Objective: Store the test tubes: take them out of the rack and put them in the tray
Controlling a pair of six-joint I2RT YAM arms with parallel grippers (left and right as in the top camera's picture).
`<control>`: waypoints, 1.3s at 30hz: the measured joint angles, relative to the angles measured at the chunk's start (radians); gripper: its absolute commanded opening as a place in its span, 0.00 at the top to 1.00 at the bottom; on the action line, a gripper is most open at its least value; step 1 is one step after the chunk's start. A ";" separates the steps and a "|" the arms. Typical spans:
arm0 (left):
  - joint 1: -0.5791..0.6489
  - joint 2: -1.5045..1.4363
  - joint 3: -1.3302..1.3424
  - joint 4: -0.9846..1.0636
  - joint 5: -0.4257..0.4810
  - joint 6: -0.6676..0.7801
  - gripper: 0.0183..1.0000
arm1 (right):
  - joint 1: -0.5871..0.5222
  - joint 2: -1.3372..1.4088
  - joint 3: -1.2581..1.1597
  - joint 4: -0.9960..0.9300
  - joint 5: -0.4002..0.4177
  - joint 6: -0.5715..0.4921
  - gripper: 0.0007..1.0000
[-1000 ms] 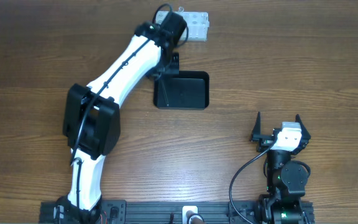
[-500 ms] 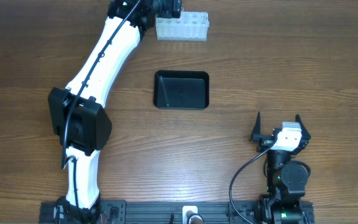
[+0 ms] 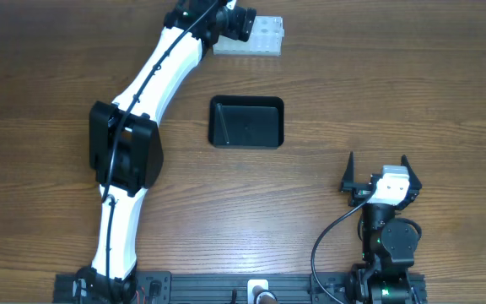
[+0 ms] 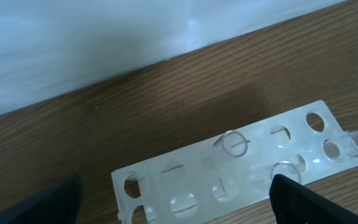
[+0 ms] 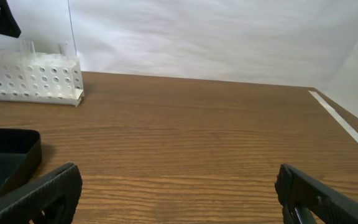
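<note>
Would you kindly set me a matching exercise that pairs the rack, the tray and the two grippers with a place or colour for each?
Things
1. rack
2. tray
3. left gripper
4. right gripper

Places and colours
A. on the near right of the table, jaws wide apart, over bare wood
B. black, in the middle of the table
C. clear, at the far side of the table
D. above the rack, jaws apart

Right pairs: 1-C, 2-B, 3-D, 4-A
</note>
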 measured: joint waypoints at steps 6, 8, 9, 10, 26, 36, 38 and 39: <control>0.012 0.000 0.000 0.019 0.006 0.014 0.04 | 0.000 0.000 0.000 0.000 0.000 0.001 0.01; 0.013 0.000 0.000 0.026 0.006 0.018 0.04 | 0.000 0.000 0.000 0.000 0.000 0.000 0.01; 0.013 0.000 0.000 0.026 0.006 0.021 0.04 | 0.000 0.000 0.000 0.000 0.000 0.001 0.01; 0.013 0.001 0.000 0.026 0.006 0.021 0.04 | 0.000 0.000 0.000 0.000 0.000 0.001 0.01; 0.012 0.058 0.000 0.064 0.030 0.024 0.02 | 0.000 0.000 0.000 0.000 0.000 0.000 0.01; 0.012 0.060 0.000 0.106 0.033 0.024 0.03 | 0.000 0.000 0.000 0.000 0.000 0.001 0.01; 0.012 0.060 0.000 0.112 0.033 0.024 0.04 | 0.000 0.000 0.000 0.000 0.000 0.000 0.01; 0.012 0.060 0.000 0.115 0.033 0.024 0.04 | 0.000 0.000 0.000 0.000 0.000 0.000 0.01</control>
